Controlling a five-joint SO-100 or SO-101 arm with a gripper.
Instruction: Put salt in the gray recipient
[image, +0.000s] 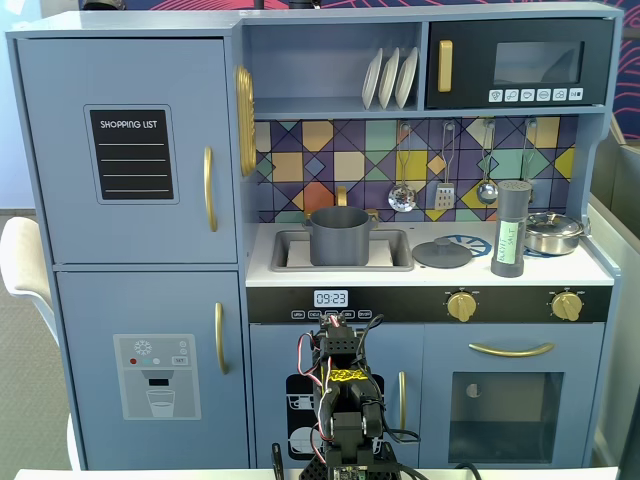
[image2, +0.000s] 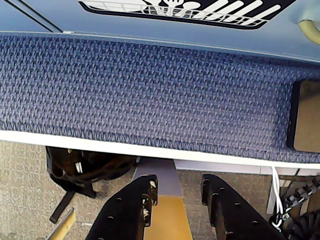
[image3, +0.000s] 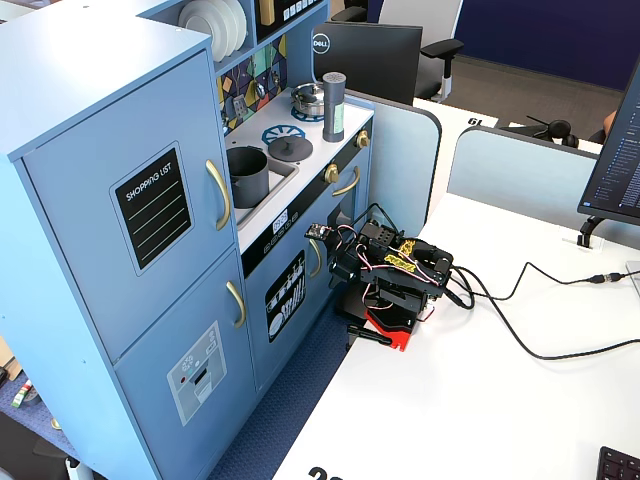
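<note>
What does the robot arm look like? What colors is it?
The arm is mostly black, with a red piece at its base, yellow markings on top, and thin red, white and black wires looped around it. Its tool has two chunky black fingers dotted with small holes.

Arm folded at rest, gripper (image2: 177, 192) pointing down.

We see the arm (image3: 395, 275) tucked low over its base, joints folded, wiring looped across the upper links; same compact pose in both fixed views. In the wrist view both black fingers (image2: 130, 212) enter from the bottom edge, jaws slightly apart w/ a narrow gap between, holding nothing.
</note>
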